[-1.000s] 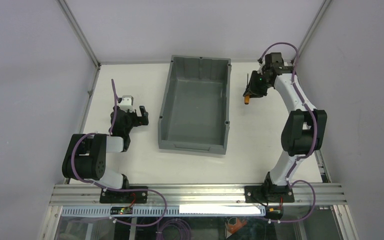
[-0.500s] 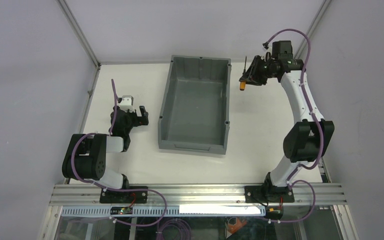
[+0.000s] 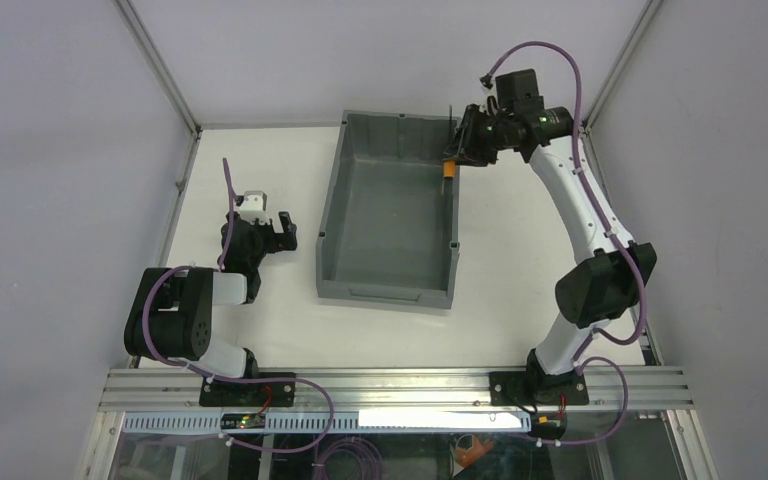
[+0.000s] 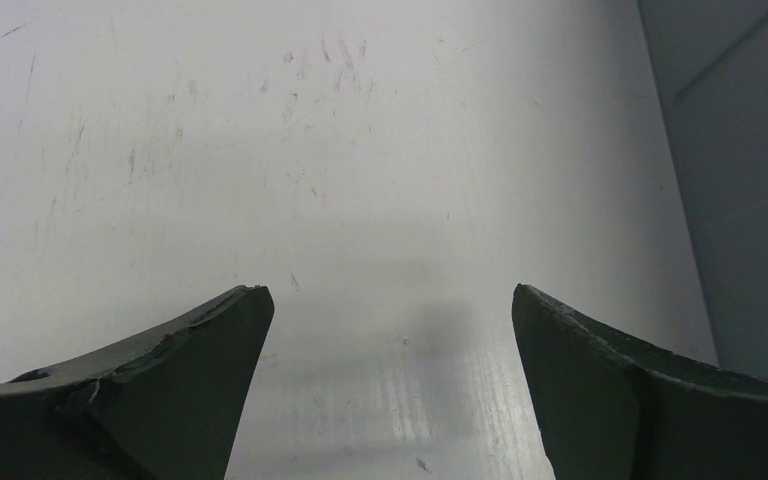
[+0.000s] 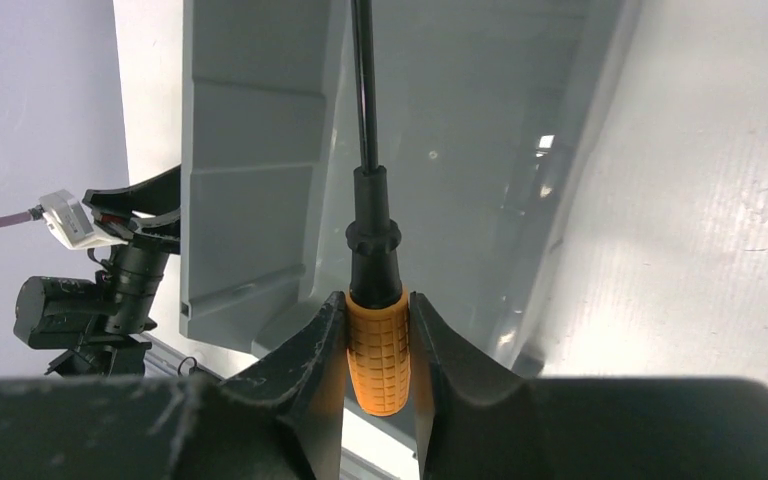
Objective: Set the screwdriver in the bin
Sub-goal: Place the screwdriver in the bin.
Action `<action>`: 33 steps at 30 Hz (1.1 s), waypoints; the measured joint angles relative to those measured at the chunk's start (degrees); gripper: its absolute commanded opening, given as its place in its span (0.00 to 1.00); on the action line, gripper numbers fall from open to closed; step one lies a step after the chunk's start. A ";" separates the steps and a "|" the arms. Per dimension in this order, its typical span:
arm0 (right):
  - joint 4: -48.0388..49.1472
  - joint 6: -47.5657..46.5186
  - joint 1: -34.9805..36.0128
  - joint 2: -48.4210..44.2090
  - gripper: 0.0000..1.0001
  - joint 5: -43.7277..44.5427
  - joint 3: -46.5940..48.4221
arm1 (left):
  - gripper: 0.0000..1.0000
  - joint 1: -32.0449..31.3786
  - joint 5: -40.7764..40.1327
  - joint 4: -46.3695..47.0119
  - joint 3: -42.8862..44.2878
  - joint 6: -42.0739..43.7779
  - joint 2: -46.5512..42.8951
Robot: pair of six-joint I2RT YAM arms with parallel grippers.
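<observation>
My right gripper (image 3: 457,150) is shut on the screwdriver (image 3: 449,168), held in the air over the far right corner of the dark grey bin (image 3: 332,200). In the right wrist view both fingers clamp the orange ribbed handle (image 5: 378,348), and the thin black shaft runs up past the frame's top, with the bin's inside (image 5: 460,150) below it. The bin holds nothing that I can see. My left gripper (image 3: 282,226) rests low over the table left of the bin; its fingers (image 4: 190,380) stand wide apart with only bare table between them.
White table (image 3: 520,260) with grey walls on the left, right and far sides. An aluminium rail (image 3: 390,385) carries both arm bases at the near edge. The bin's outer wall (image 4: 750,200) shows at the right edge of the left wrist view.
The right arm has lifted and swung left with the screwdriver, from beside the bin's right wall to above its far right corner. The left arm has not moved.
</observation>
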 measured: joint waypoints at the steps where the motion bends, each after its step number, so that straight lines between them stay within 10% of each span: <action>1: -0.31 0.26 0.79 0.22 0.00 0.55 0.63 | 0.99 0.00 0.00 0.02 0.00 0.00 0.00; 33: -11.15 9.55 20.63 27.50 0.00 27.61 21.11 | 0.99 0.00 0.00 0.02 0.00 0.00 0.00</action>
